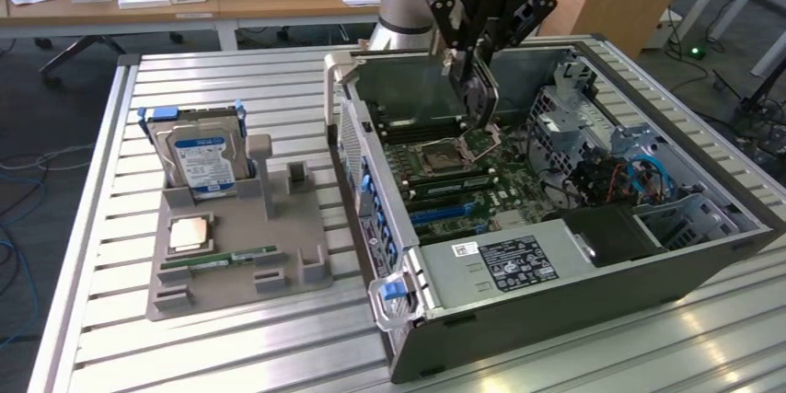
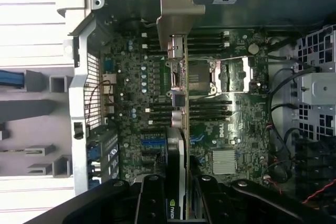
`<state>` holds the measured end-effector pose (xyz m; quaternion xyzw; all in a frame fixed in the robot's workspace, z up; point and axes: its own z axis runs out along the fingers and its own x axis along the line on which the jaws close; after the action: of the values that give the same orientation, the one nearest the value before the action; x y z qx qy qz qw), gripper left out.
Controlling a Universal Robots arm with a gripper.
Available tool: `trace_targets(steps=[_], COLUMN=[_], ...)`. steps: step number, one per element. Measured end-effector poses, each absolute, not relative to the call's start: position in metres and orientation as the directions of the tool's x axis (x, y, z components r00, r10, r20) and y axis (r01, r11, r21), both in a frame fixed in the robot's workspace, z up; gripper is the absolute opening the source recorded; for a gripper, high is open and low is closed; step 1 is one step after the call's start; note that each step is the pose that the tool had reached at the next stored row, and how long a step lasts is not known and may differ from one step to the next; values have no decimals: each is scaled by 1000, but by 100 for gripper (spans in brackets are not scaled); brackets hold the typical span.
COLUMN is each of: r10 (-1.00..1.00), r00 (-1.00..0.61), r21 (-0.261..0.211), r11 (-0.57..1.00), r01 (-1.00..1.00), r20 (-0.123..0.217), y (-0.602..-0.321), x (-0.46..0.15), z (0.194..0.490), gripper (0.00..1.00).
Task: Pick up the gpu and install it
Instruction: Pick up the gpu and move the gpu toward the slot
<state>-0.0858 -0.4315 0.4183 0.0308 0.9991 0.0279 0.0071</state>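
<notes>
At the exterior view's left, the slatted silver metal surface carries one grey plastic holder. In it I count one silver hard drive with a blue label, standing upright, one square pale metallic processor chip lying flat, and one narrow green memory stick lying just beside the chip. Further to the right stands one open dark grey metal computer case with one green motherboard inside it. Above this motherboard hangs one black pincer, and it is closed on the gpu, the only one here: a thin flat card with a green circuit board, a dark heatsink face and a long silver end bracket. The card hangs on its edge with the bracket end pointing sideways, over the processor socket area, and it does not seem seated in any slot. In the wrist view the fingers press its two flat faces at the end opposite to the bracket. I judge the gpu to be light and stiff, so it should not bend in the grip, but fragile: its small parts and contact edge would not tolerate pressure or a knock against the case wall. The faces look rather smooth, so a firm hold on them or on the bare board edges seems right, never on the contacts.
</notes>
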Motion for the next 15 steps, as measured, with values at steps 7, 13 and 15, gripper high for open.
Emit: trace_targets(steps=[7,13,15], r10=[62,62,62], r00=[-998,-998,-998], r21=[56,56,56], r11=[997,997,997], r01=[61,61,61], r20=[-12,-12,-12], y=[-430,-429,-428], x=[-71,-60,-56], z=[418,418,418], gripper=[27,27,27])
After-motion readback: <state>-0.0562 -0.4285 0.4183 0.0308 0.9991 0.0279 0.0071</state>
